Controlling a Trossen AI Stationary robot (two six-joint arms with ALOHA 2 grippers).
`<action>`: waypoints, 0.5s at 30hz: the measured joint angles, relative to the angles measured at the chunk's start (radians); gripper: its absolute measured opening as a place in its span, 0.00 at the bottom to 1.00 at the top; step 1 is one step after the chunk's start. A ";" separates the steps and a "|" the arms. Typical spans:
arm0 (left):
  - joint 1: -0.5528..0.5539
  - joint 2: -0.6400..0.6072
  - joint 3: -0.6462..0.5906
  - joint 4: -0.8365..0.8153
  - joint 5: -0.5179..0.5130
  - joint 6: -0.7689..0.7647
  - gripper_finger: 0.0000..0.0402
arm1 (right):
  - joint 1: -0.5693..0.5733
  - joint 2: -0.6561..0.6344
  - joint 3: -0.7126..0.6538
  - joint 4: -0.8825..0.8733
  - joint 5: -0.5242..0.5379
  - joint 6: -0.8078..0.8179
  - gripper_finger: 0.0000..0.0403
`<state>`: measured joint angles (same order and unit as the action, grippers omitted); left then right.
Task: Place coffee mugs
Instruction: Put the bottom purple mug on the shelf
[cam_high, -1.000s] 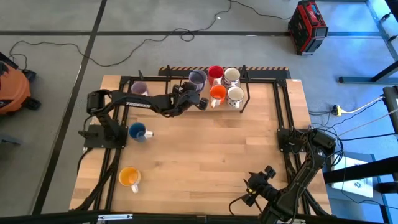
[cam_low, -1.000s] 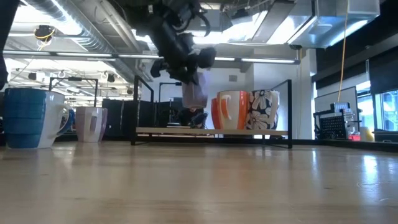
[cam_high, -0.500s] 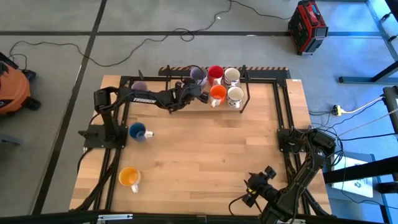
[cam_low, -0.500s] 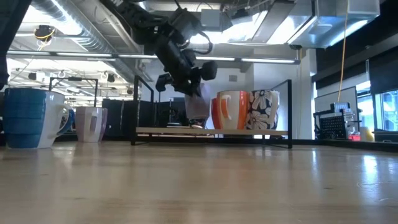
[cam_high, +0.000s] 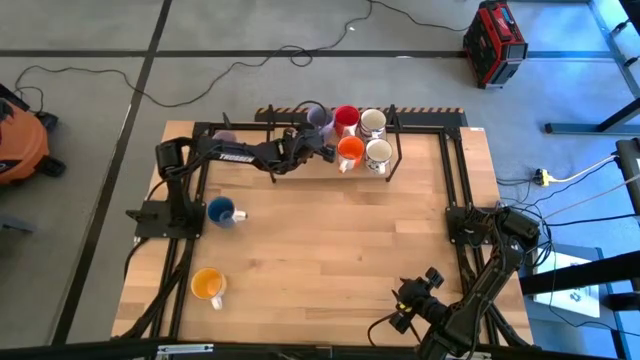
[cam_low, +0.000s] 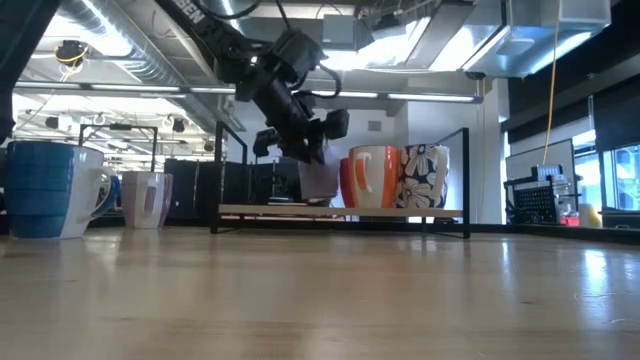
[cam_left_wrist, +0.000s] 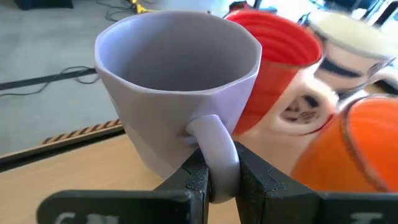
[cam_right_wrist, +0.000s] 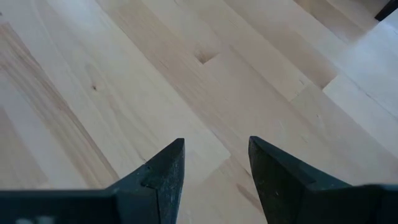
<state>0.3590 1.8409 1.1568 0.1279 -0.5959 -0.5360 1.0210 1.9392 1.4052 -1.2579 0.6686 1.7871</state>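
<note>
Left gripper (cam_left_wrist: 219, 180) clamped on the handle of a lilac mug (cam_left_wrist: 177, 87), holding it upright at the back of the table (cam_high: 340, 240), on the low rack (cam_low: 340, 211) at its left end. Red mug (cam_high: 346, 118) just beside it, cream mug (cam_high: 372, 122) past that; orange mug (cam_high: 350, 151) and patterned white mug (cam_high: 378, 153) in the front row. Second lilac mug (cam_high: 224, 141) sits at the back-left of the table, blue mug (cam_high: 220, 211) on the left side, yellow-orange mug (cam_high: 207, 285) near the front-left corner. Right gripper (cam_right_wrist: 214, 165) parked low at the front-right, fingers spread apart with nothing between them, bare wood below.
</note>
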 joint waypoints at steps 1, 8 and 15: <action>0.001 0.004 0.000 -0.005 -0.002 0.007 0.10 | 0.000 0.000 0.000 0.000 0.000 0.003 0.42; 0.015 0.049 0.000 0.011 0.011 0.011 0.10 | 0.000 -0.001 0.000 0.000 -0.006 0.015 0.42; 0.026 0.054 0.000 0.051 0.016 0.028 0.10 | 0.000 -0.001 0.000 0.002 -0.016 0.015 0.42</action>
<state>0.3854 1.8954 1.1568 0.1786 -0.5796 -0.5083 1.0210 1.9382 1.4052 -1.2555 0.6523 1.8023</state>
